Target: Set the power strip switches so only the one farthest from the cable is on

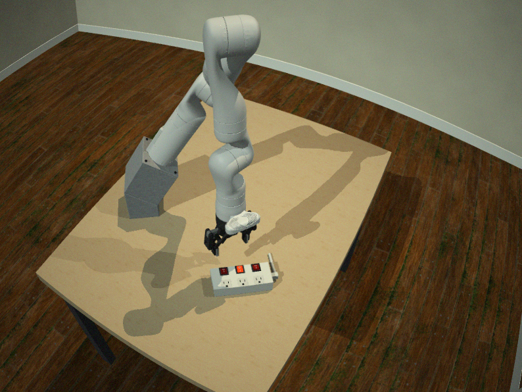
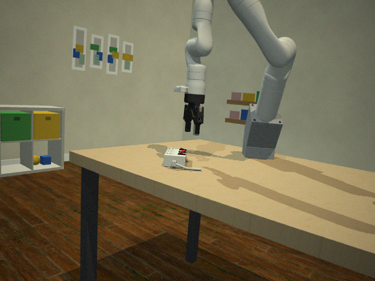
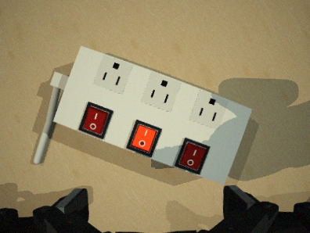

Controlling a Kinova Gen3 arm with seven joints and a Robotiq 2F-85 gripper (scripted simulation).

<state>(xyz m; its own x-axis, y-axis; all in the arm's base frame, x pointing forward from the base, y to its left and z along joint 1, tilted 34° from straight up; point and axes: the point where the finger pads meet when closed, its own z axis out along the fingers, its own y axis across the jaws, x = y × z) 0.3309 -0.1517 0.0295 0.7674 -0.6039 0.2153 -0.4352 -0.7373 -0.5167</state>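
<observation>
A white power strip (image 1: 243,278) lies flat on the table, right way up, with three sockets and three red rocker switches. Its short grey cable stub (image 1: 271,264) leaves the right end. In the wrist view the strip (image 3: 153,115) lies slantwise, with the cable (image 3: 46,128) at the left. The middle switch (image 3: 144,138) glows bright orange. The switch by the cable (image 3: 95,120) and the switch farthest from the cable (image 3: 192,155) are dark red. My gripper (image 1: 229,243) hangs open and empty above the table, just behind the strip, not touching it; it also shows in the exterior view (image 2: 192,127).
The arm's grey base (image 1: 145,181) stands at the table's back left. The table's front edge (image 2: 210,198) runs close to the strip. A shelf with coloured boxes (image 2: 22,136) stands off the table.
</observation>
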